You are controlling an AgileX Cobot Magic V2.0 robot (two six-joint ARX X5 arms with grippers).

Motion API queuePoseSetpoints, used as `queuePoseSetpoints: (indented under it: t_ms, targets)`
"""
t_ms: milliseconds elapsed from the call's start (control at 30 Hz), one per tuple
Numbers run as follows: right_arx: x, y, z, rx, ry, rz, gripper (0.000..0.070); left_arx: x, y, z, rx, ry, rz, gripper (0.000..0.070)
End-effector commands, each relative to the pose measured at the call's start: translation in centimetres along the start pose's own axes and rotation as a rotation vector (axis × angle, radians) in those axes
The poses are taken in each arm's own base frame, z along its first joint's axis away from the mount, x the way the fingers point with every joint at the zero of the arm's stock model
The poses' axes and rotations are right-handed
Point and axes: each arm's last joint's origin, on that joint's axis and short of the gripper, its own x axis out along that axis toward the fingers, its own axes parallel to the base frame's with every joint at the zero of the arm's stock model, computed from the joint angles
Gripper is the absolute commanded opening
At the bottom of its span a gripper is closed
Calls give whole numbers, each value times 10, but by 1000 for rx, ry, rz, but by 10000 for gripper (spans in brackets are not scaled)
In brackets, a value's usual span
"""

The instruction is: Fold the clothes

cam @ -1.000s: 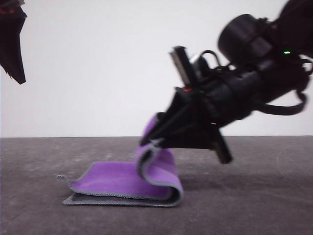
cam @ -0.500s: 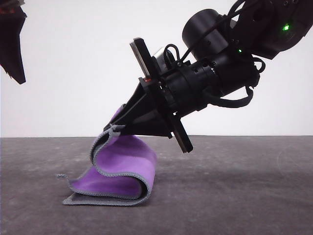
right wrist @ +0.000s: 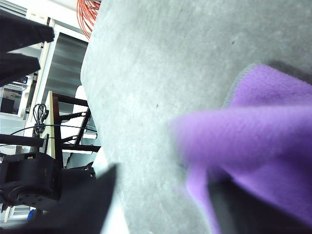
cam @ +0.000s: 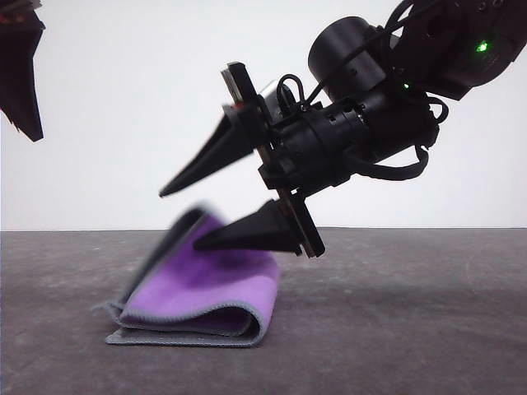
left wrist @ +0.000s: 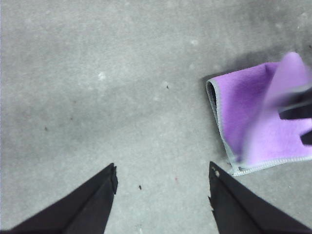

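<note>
The clothes, a small cloth [cam: 206, 288], lie folded on the grey table with the purple face up and grey edging around it. The cloth's upper flap is blurred and hangs loose in the air over the left side of the pile. My right gripper [cam: 179, 220] is open just above it, one fingertip over the flap and one close against it, holding nothing. In the left wrist view, my left gripper [left wrist: 162, 168] is open above bare table, with the cloth [left wrist: 258, 122] off to one side. In the right wrist view, the purple cloth [right wrist: 263, 126] shows blurred beside the right gripper [right wrist: 161, 180].
The grey table [cam: 412, 329] runs wide on both sides of the cloth, with a white wall [cam: 123, 123] behind. My left arm's fingers [cam: 23, 90] hang high at the far left. Past the table's edge stand dark furniture [right wrist: 63, 126] and an orange cable [right wrist: 87, 9].
My right gripper opened and let go of the cloth's edge. The released flap is dropping down and to the left over the lower layer. The left arm has stayed put.
</note>
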Motion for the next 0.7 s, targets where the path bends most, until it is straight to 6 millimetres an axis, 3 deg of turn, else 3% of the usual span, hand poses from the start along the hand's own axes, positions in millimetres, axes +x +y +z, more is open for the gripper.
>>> queuePoseSetpoints:
  t_ms: [0,367,533,667]
  targets:
    - [6,-1,2,-9,9,7,461,0,0,3,6,-4,1,354]
    - [-3,1,4,-76,31,42,460,0,0,3,6,-4,1,354]
    - [-34,9,9,-143,-28,-64,460,0,0,3,6,-5,1,353]
    - [-74,18,4,-189,-67,-292,460,0,1,3,0,-8,5,353]
